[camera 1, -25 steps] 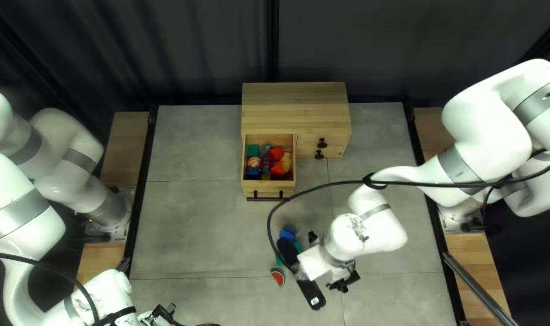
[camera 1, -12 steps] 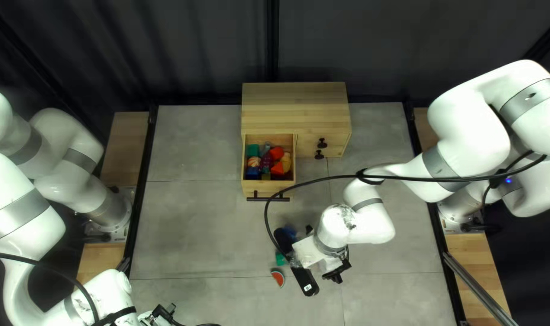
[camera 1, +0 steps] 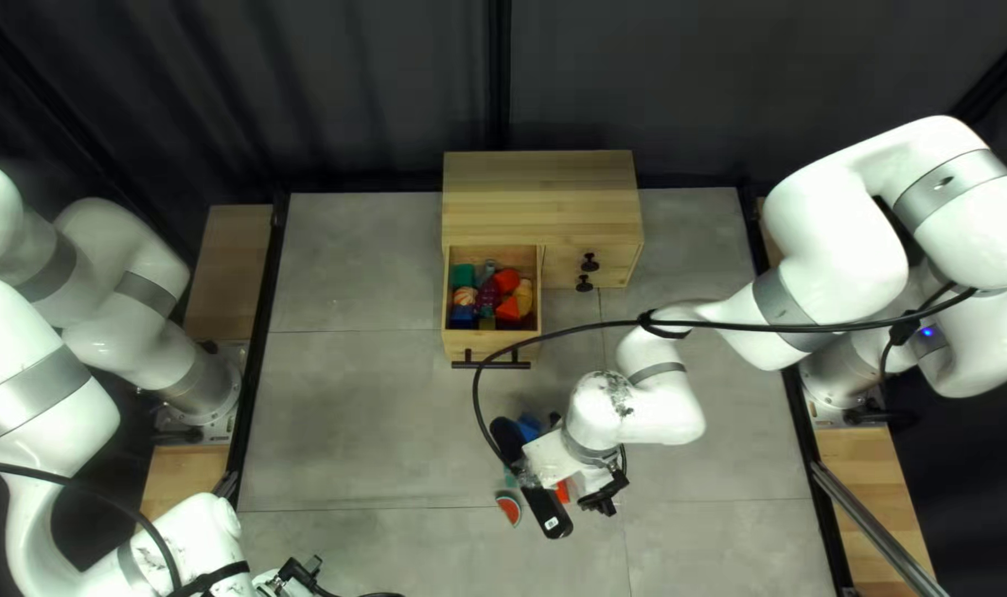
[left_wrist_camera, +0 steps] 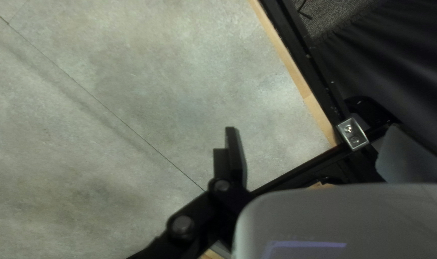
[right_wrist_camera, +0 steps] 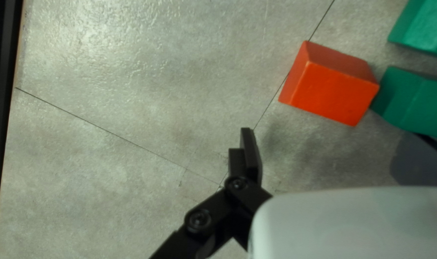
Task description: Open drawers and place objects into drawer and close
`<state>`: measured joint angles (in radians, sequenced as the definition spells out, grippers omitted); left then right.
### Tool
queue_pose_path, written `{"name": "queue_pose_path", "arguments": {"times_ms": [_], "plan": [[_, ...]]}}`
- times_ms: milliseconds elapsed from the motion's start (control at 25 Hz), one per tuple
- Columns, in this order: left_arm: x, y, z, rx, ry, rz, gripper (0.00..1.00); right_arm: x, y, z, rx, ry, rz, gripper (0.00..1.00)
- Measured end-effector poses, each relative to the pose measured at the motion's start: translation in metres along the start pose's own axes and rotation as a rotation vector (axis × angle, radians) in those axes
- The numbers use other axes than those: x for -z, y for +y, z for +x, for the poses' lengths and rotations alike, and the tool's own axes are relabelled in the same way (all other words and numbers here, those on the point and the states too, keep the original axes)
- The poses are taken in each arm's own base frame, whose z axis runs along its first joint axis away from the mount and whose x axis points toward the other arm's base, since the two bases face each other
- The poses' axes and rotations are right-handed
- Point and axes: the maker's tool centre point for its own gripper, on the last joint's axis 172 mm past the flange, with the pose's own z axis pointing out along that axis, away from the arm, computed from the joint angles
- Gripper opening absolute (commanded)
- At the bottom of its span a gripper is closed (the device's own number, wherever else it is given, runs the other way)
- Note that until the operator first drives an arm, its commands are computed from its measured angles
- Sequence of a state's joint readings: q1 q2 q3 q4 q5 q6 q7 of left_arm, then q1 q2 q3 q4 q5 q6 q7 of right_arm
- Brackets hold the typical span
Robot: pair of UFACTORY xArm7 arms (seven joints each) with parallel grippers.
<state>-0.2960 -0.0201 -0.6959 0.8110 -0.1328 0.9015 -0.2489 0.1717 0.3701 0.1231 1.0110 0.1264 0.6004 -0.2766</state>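
- Drawer (camera 1: 490,345), left in the wooden cabinet (camera 1: 542,199), stands open toward the near side, colored blocks (camera 1: 508,310) inside.
- Right gripper (camera 1: 535,475): low over the near middle; wide or narrow, I cannot tell.
- Red block (right_wrist_camera: 329,86): on the table, close beside a green block (right_wrist_camera: 420,108).
- Left gripper (camera 1: 294,573): near left, over bare table; its opening I cannot tell.

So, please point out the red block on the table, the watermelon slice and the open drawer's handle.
Red block (right_wrist_camera: 330,93): right wrist view, its broad face.
Watermelon slice (camera 1: 509,508): top left view, red middle.
Handle (camera 1: 506,366): top left view, black bar.
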Motion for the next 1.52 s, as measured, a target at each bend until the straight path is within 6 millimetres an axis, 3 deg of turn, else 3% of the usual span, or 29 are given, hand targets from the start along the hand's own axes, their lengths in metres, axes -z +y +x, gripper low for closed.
{"name": "queue_pose_path", "arguments": {"times_ms": [320, 840, 1080, 1120, 1160, 1200, 1520], "plan": [[0.0, 0.0, 0.0, 0.0, 0.0, 0.0, 1.0, 0.001, 0.003, 0.017, 0.016, 0.005, -0.005, 1.0], [0.0, 0.0, 0.0, 0.0, 0.0, 0.0, 1.0, -0.011, -0.021, 0.02, -0.045, -0.017, 0.011, 1.0], [0.0, 0.0, 0.0, 0.0, 0.0, 0.0, 1.0, -0.012, -0.021, 0.019, -0.107, -0.024, 0.005, 1.0], [0.0, 0.0, 0.0, 0.0, 0.0, 0.0, 1.0, -0.012, -0.02, 0.02, -0.113, -0.027, 0.004, 0.84], [0.0, 0.0, 0.0, 0.0, 0.0, 0.0, 1.0, -0.012, -0.02, 0.022, -0.119, -0.031, 0.002, 0.57], [0.0, 0.0, 0.0, 0.0, 0.0, 0.0, 1.0, -0.013, -0.02, 0.023, -0.124, -0.036, 0.0, 0.04], [0.0, 0.0, 0.0, 0.0, 0.0, 0.0, 1.0, -0.015, -0.017, 0.023, -0.148, -0.056, -0.014, 0.02]]}}
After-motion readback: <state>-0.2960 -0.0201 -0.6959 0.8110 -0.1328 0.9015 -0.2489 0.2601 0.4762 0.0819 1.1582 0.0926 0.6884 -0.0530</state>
